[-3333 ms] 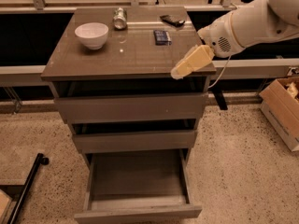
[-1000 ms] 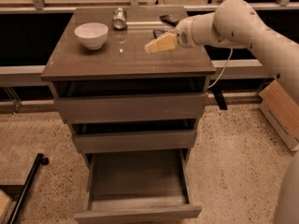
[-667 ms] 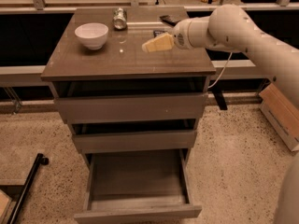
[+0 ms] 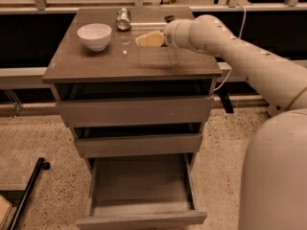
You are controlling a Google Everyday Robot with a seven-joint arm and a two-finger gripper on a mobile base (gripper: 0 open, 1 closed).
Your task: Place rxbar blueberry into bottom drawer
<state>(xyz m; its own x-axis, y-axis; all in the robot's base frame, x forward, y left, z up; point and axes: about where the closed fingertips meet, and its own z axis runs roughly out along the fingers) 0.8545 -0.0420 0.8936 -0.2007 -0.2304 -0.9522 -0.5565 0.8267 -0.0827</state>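
Note:
My gripper hangs low over the cabinet top, toward its back right, with the arm reaching in from the right. The rxbar blueberry does not show; the spot where the gripper and wrist sit hides it. The bottom drawer is pulled out and open below, its inside bare. The middle drawer and the top drawer are closed.
A white bowl stands at the back left of the top. A silver can lies behind it near the back edge. A flat black object lies behind the gripper. A black pole lies on the floor at the left.
The gripper has gone from the front right edge of the top down and back to the middle right, then crept slightly left. The drawers and other objects have not moved.

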